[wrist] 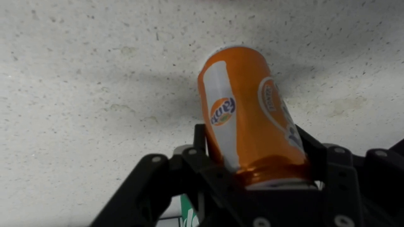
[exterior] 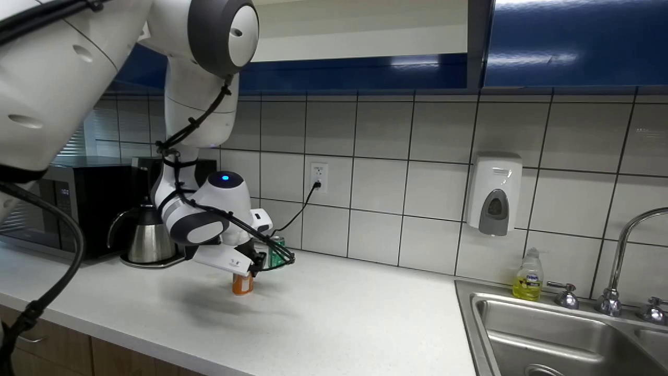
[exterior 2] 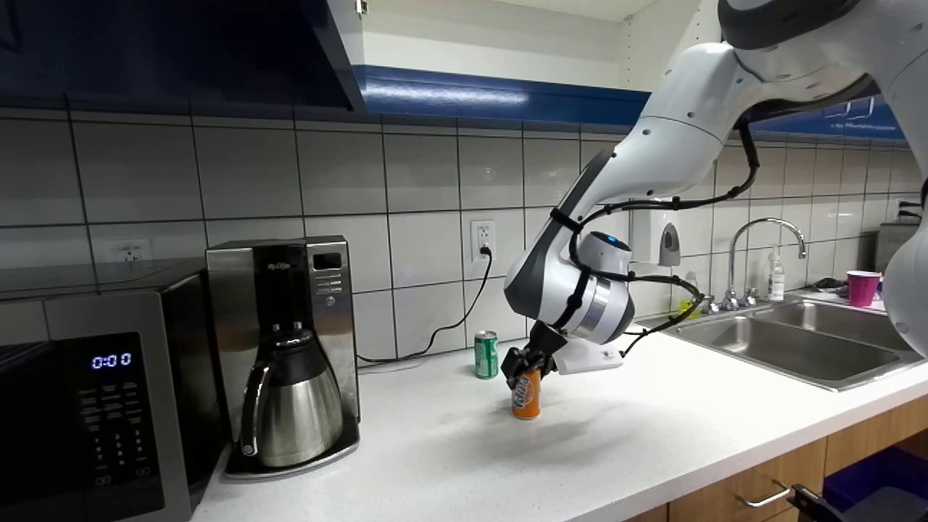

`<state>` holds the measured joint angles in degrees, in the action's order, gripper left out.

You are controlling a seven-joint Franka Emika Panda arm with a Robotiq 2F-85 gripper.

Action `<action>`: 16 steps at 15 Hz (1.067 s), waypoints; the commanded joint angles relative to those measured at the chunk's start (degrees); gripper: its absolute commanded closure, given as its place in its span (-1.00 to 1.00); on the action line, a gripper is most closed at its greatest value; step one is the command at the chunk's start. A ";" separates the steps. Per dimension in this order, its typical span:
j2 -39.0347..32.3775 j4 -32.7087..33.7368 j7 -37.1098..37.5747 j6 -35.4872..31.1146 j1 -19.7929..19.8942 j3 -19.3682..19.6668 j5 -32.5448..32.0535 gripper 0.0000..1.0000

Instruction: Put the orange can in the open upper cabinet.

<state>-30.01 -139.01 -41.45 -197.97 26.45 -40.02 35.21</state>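
The orange can stands upright on the white counter in both exterior views. In the wrist view the can lies between the black fingers, its top end close to the palm. My gripper points down over the can, with a finger at each side of its upper part; it also shows in both exterior views. It is still closing on the can. The open upper cabinet, with a pale cream interior and a blue bottom edge, is above the counter in both exterior views.
A green can stands behind the gripper near the tiled wall. A coffee maker and a microwave are at one end of the counter. The sink, a soap bottle and a wall dispenser are at the other.
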 commanded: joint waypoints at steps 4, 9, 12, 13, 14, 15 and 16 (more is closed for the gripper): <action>1.08 -0.64 1.95 0.00 1.48 -0.88 -1.17 0.22; 4.39 -4.07 3.01 0.78 4.76 -2.79 1.14 0.22; 8.92 -7.08 4.32 3.19 7.69 -4.01 2.90 0.22; 10.68 -8.08 4.68 3.99 8.55 -4.36 3.52 0.22; 12.21 -8.80 4.99 4.79 9.40 -4.85 4.09 0.22; 14.09 -9.50 5.26 5.99 10.33 -5.42 4.61 0.22; 16.07 -10.14 5.43 7.35 11.11 -5.93 5.24 0.22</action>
<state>-22.48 -145.57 -38.34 -195.49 34.24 -42.94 38.27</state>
